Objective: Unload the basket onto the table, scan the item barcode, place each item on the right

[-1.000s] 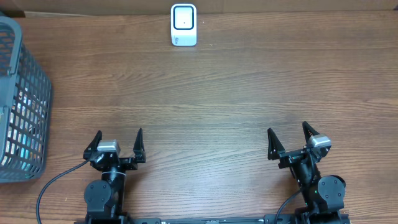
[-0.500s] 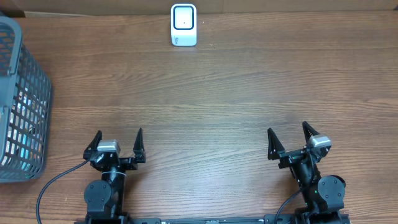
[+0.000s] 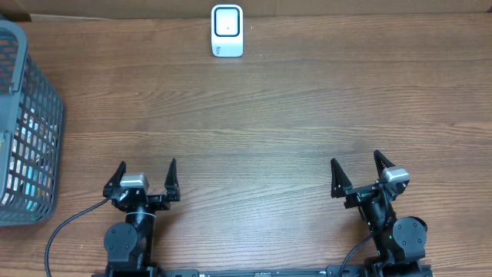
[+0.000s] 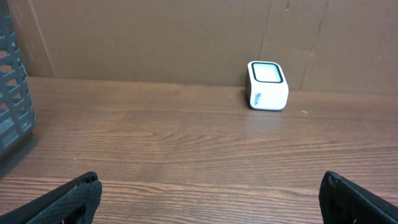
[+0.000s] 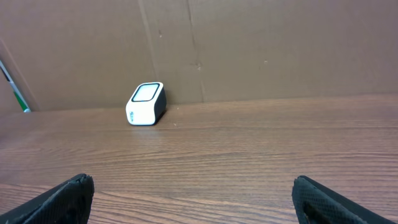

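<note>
The left gripper (image 3: 146, 166) is seen with its jaws spread wide, nothing held between them and nothing touched; in the left wrist view only the two dark fingers (image 4: 65, 202) are shown at the lower corners, with bare wood between them. The right gripper (image 3: 355, 160) is likewise fully parted and empty, its fingers (image 5: 65, 196) set at the lower corners of the right wrist view. Both grippers are placed well apart from the scanner (image 3: 227, 31), on the side of the table opposite to it, one to either side of its line. The scanner, a small white box with a dark-framed window on top, is stood at the far edge of the table (image 3: 254, 115), just in front of a brown cardboard wall (image 4: 155, 37). A grey mesh basket (image 3: 34, 92) is set well to the left of the scanner and nearer the arms. Blue and white packets (image 3: 27, 150) can be made out through its mesh, and the item to be scanned is taken to be among them; no barcode can be read. The table is of brown wood grain, and a black cable (image 3: 65, 227) is looped above it from the left gripper, far from the scanner.
</note>
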